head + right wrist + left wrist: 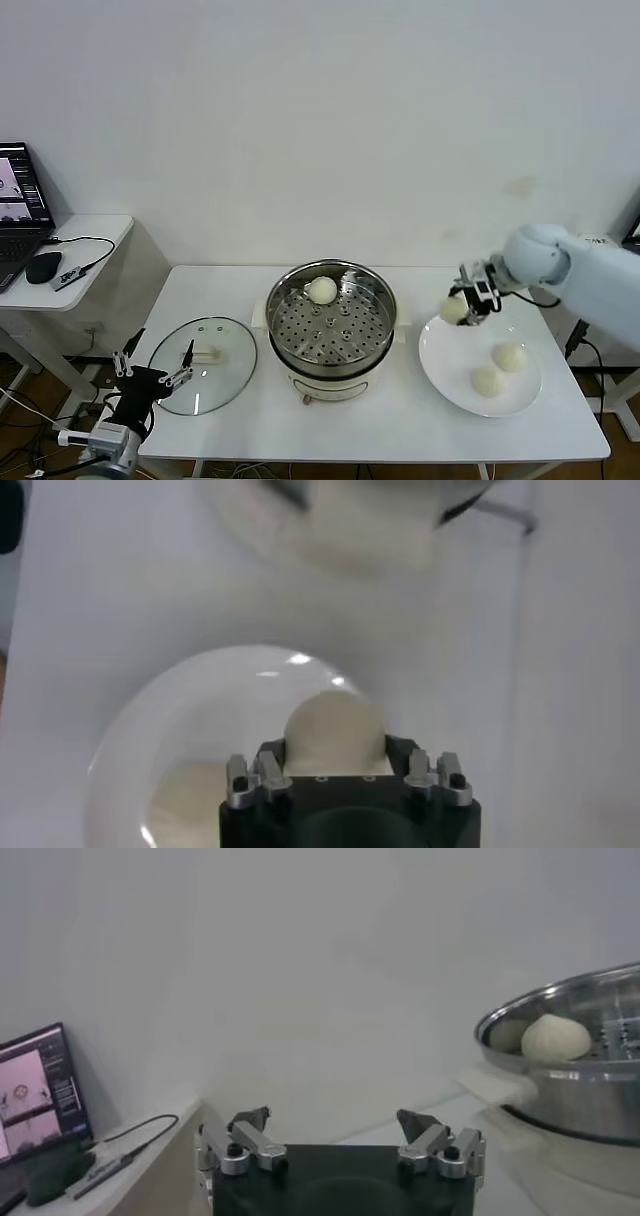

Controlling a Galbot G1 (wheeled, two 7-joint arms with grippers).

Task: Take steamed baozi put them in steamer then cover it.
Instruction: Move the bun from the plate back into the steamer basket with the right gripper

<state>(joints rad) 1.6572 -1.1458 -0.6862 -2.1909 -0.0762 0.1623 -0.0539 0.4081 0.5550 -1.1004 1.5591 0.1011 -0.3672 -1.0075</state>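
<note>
Plain white wall, white table, white side desk with laptop, mouse

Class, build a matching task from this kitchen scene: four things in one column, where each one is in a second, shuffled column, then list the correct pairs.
Things
1. glass lid
2. bun in the right gripper
3. bun on the perforated tray
4. two loose buns

Places
A. inside the steamer
B. flat on the table, left of the pot
C. lying on the white plate
D. lifted above the plate's edge

Pairs: 1-B, 2-D, 3-A, 4-C
</note>
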